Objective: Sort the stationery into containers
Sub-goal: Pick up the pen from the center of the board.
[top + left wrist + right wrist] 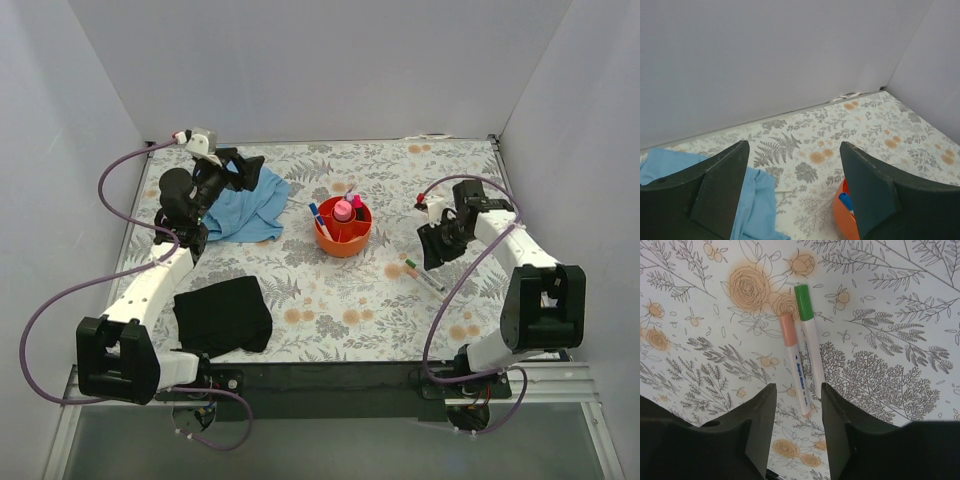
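Right end effector hangs low over the desk, fingers spread, nothing in them. Under it lie the green-capped marker and the peach-capped marker, side by side and touching or nearly so. Both are well to the right of the orange bowl.

In the wrist view their long axes run almost straight away from me, caps at the far end and tails down between the fingers. From above they sit on a diagonal, caps toward the bowl.

I judge the step in hand to be picking one of them up. The closing line already crosses the barrels, which is what I want. The trouble is that both tails sit inside the gap, so coming straight down could pinch the pair. I'd shift sideways to centre on one barrel, then close at mid-length so it stays level.

Left end effector is spread wide and empty, above the blue cloth.
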You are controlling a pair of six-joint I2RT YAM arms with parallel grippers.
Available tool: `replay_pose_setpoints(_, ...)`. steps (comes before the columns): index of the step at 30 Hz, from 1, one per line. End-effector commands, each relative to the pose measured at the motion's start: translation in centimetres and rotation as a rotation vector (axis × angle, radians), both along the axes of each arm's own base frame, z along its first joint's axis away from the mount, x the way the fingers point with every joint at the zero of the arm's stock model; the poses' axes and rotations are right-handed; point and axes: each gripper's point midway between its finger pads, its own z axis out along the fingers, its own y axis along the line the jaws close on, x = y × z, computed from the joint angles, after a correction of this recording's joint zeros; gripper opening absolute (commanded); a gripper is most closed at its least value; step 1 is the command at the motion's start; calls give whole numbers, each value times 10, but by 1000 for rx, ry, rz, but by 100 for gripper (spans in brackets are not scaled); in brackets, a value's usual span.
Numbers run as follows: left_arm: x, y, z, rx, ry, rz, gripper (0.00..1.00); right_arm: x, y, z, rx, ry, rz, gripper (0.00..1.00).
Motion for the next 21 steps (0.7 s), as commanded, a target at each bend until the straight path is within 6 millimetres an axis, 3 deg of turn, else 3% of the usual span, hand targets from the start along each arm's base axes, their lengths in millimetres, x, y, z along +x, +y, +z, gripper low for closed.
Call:
replay_pose_setpoints(1, -14, 5, -25, 44, 91, 6, 73, 28, 9, 4, 6, -36, -14, 50)
replay_pose_setpoints(7, -15, 7, -29, 32, 108, 21, 73, 26, 9, -24, -59, 9, -20, 46)
replay_pose_setpoints(21, -11, 8, -43, 39, 134, 32, 73, 51, 16, -50, -129, 29, 23, 42)
